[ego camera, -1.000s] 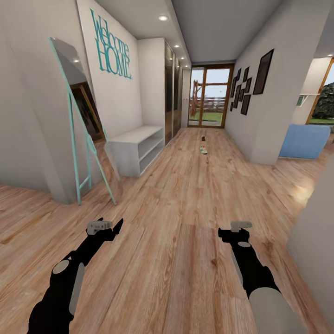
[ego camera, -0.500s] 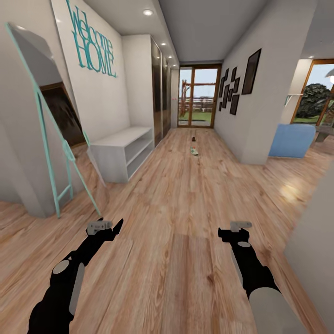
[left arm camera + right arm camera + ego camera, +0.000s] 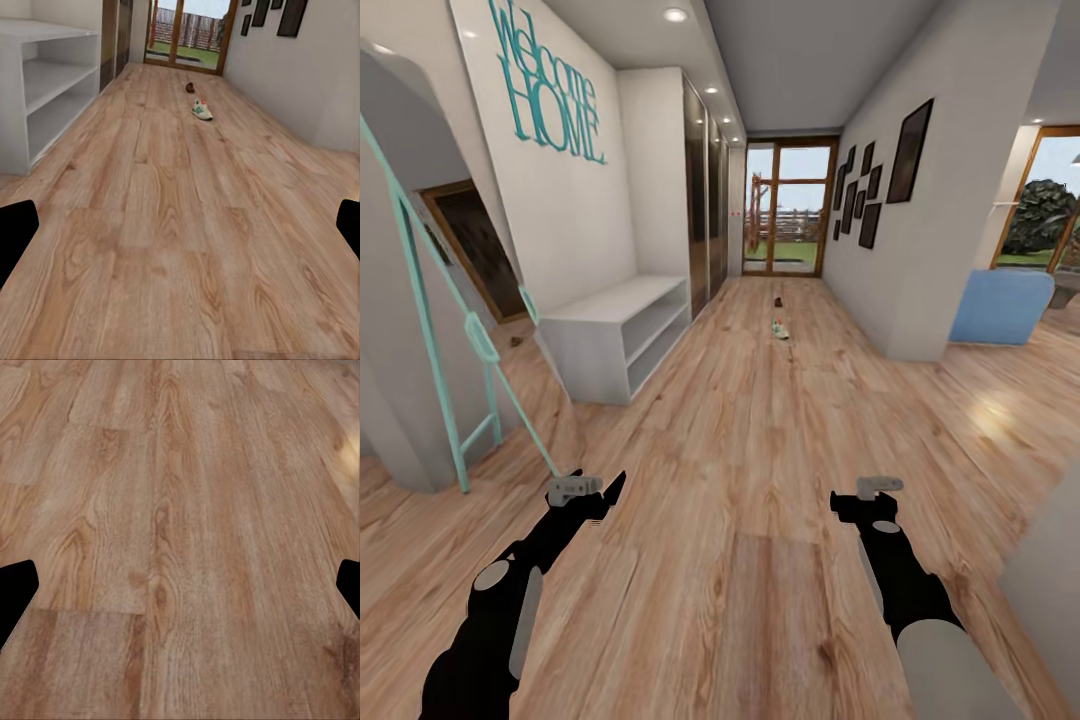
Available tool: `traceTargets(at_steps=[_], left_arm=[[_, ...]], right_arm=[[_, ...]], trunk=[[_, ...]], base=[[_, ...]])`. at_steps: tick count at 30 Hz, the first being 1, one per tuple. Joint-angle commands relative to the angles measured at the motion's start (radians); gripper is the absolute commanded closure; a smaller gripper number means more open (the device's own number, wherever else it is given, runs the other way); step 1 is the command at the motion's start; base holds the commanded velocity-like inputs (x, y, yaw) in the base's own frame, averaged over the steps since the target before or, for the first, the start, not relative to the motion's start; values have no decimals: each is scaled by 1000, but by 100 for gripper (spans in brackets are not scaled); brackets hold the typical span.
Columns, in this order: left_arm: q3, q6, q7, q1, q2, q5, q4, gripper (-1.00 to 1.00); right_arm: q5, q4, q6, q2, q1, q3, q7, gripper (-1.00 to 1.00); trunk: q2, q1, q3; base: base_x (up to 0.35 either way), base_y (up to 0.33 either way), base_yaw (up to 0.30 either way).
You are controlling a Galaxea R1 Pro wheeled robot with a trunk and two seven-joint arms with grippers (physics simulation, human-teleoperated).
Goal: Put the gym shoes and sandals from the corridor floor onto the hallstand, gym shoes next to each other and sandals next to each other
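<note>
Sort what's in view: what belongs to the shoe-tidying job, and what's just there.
Job: gym shoe and a dark sandal beyond it, both on the corridor floor; white hallstand, shelves bare.

Just there: leaning mirror, Welcome HOME lettering, wall pictures, blue seat.

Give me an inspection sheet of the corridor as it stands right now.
Surface: wood-plank corridor floor.
Job's things: one gym shoe and, beyond it, a small dark item, perhaps a sandal, lie on the floor far ahead; hallstand on the left, shelves bare.
Clutter: nothing seen.
Grippers: left gripper and right gripper both open, empty.
Cables: nothing seen.
Surroundings: leaning mirror left, glass door at the corridor's end, picture frames right.
</note>
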Motion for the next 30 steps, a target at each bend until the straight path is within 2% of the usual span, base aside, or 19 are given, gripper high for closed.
traceTargets(at_steps=[1,19,30], left_arm=[[4,6,-8,-1,-1,-6,-2,-100],[4,5,-8,-1,-1,-6,-2,-100],[4,7,-8,-1,-1,-6,-2,-100]], right_arm=[[8,-2,5,1,-1,-2,1,-100],[8,-2,5,1,-1,-3,1,-100],[8,-2,5,1,-1,-4,1,-100]], trunk=[[0,0,-1],[0,0,-1],[0,0,-1]], base=[[349,0,0],[349,0,-2],[349,0,-161]])
